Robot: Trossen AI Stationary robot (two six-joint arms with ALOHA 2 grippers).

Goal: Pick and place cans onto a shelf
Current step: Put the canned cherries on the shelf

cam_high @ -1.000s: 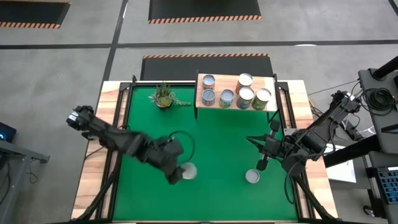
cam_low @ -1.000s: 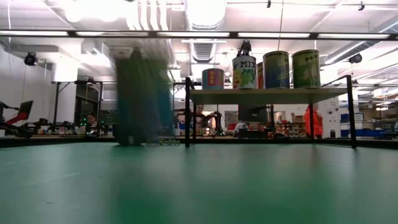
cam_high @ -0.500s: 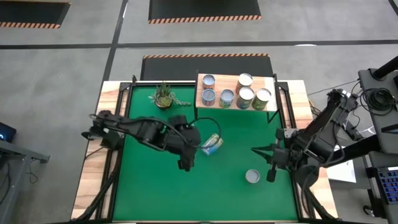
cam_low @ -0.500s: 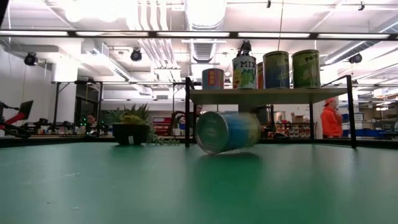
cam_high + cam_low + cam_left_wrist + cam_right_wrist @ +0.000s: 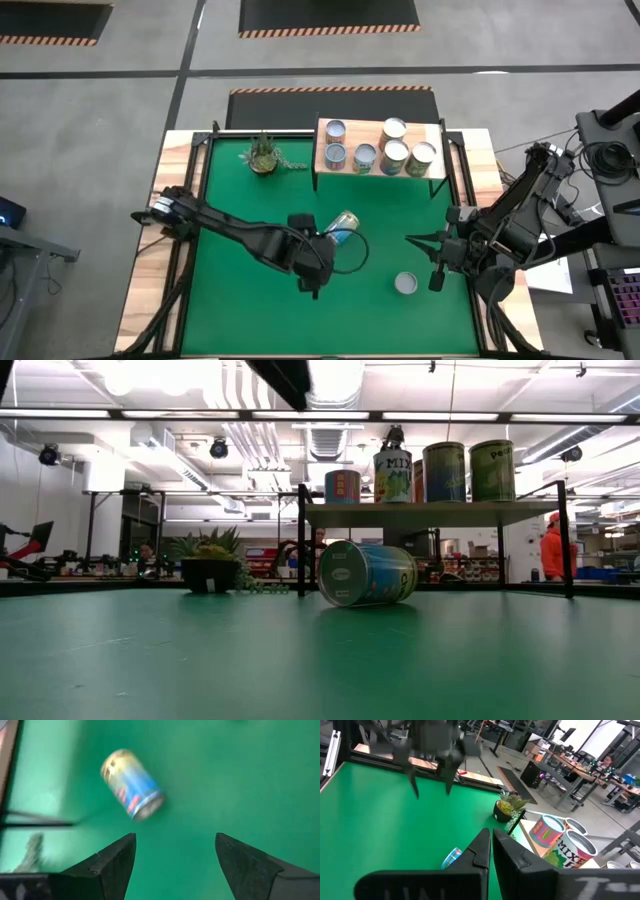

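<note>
Cans are my concern, and one blue-labelled can [image 5: 341,229] lies tipped on its side on the green mat [image 5: 380,210], in front of the shelf [image 5: 379,146] and nearer its potted-plant [image 5: 263,153] end. My left gripper [image 5: 314,281] hangs above the mat just short of that can, fingers spread and empty. A can on its side can roll; if I close across it off-centre, I judge it may squirt away or knock a shelf leg. Six cans [image 5: 379,147] stand on the shelf. One upright can [image 5: 405,284] sits well forward of the shelf's other end, beside my right gripper [image 5: 433,266], whose fingers are pressed together, empty.
</note>
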